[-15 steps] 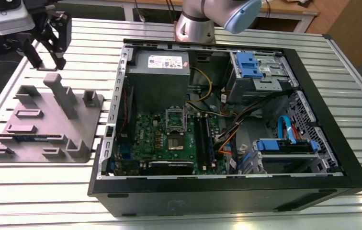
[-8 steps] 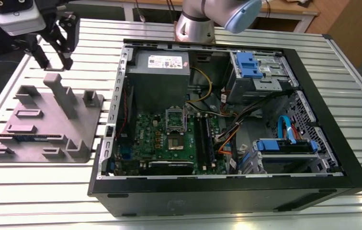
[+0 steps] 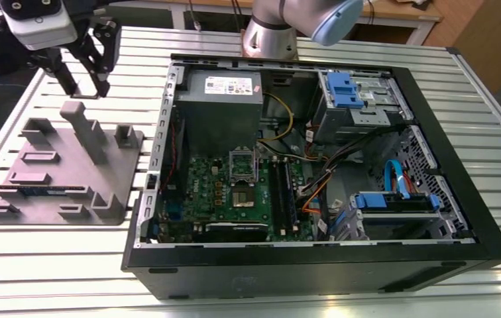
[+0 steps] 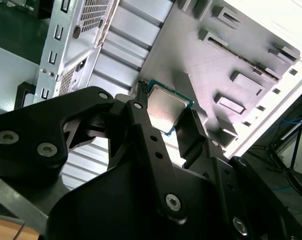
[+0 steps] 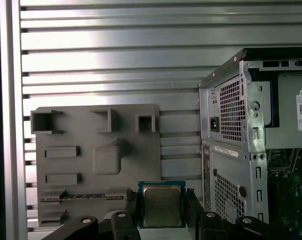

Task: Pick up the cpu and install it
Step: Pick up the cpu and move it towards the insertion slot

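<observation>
Half closed, clamping small silvery-grey green-rimmed square cpu (image 5: 161, 205) in black gripper (image 3: 85, 87) above grey moulded holder plate (image 3: 65, 173), ten o'clock of black computer case (image 3: 321, 260).

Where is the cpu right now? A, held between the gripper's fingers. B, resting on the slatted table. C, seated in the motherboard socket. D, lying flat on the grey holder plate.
A: in the first wrist view the cpu sits clamped between the fingers of the gripper, off the grey holder plate and outside the computer case.
</observation>
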### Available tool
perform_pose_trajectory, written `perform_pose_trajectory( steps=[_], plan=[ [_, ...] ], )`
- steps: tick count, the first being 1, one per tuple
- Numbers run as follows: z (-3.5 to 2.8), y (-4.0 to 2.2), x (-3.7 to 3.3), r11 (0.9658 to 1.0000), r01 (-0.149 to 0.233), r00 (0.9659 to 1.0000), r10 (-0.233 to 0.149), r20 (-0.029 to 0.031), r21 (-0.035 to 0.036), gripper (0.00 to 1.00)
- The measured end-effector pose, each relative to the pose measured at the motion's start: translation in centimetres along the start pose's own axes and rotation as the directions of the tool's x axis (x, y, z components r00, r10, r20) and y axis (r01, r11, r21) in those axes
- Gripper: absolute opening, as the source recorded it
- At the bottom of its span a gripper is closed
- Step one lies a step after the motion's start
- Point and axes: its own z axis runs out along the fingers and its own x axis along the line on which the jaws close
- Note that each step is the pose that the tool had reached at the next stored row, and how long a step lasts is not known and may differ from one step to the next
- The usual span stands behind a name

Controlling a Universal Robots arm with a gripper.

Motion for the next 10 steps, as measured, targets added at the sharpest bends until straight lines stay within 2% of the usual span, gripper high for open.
perform_pose_trajectory(
  steps=[10],
  plan=[
    [0.04,0.08,-1.4,1.0,0.0,1.0,0.0,0.0,0.0,0.47]
  ],
)
